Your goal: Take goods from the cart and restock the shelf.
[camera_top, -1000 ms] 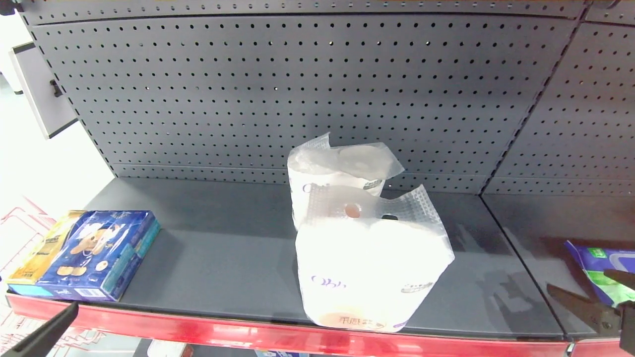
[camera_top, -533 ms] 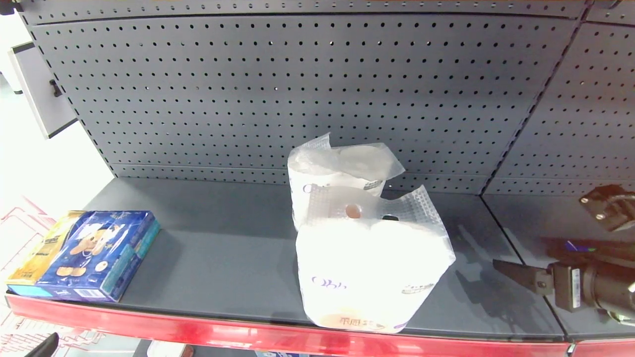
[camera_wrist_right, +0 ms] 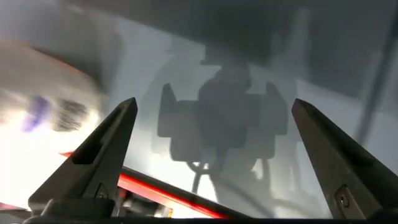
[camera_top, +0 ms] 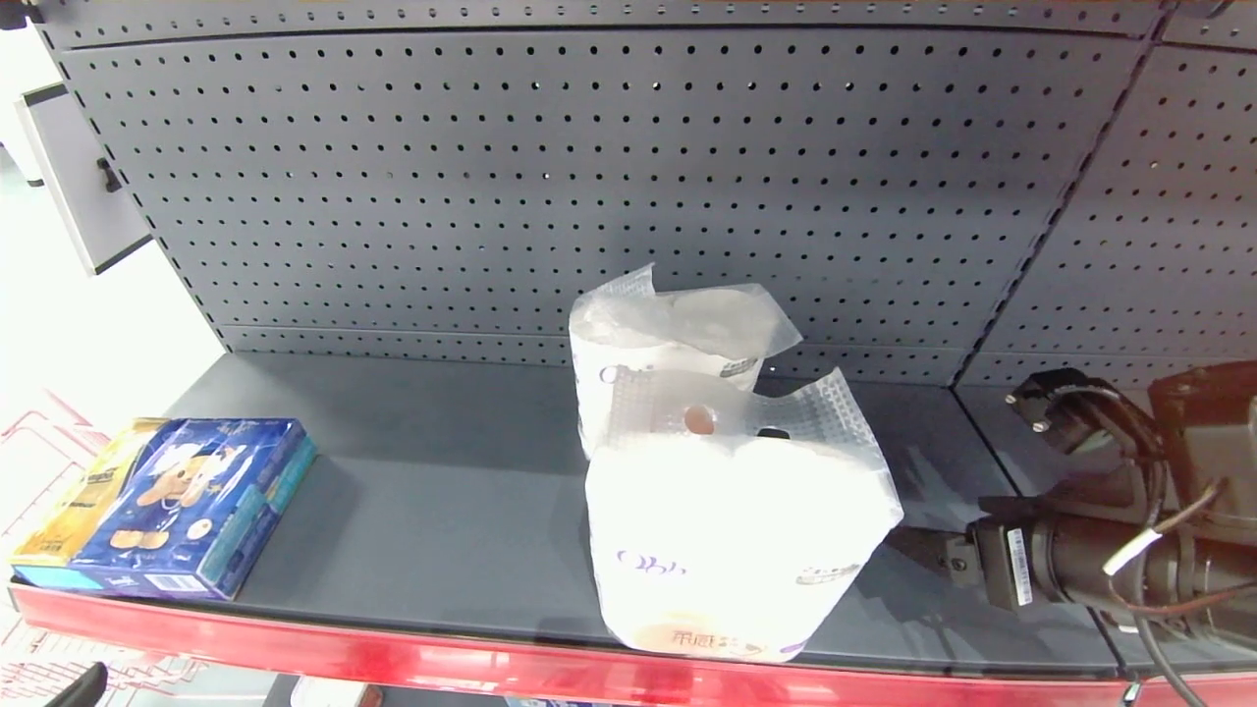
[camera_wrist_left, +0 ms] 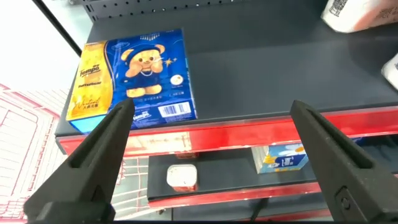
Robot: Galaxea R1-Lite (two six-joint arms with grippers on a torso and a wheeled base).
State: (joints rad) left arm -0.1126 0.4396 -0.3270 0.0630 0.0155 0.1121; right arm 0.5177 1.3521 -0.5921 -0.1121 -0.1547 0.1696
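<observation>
My left gripper (camera_wrist_left: 211, 107) hangs just off the red front lip (camera_wrist_left: 249, 129) of the shelf (camera_wrist_left: 261, 68), jaws spread wide. A blue box (camera_wrist_left: 148, 71) with a bear on it lies flat at the near edge, its left part yellow. Farther right I see part of a white pack (camera_wrist_left: 357, 14). The lower shelf (camera_wrist_left: 217, 169) carries a small white item (camera_wrist_left: 181, 176) and a blue-and-white carton (camera_wrist_left: 283, 157). Red cart wire (camera_wrist_left: 25, 143) shows at the left.

A dark grey perforated metal back wall (camera_top: 589, 177) is standing beyond the left gripper's (camera_wrist_left: 211, 109) jaws, and a bright white floor (camera_wrist_left: 31, 50) is gleaming beside them.
</observation>
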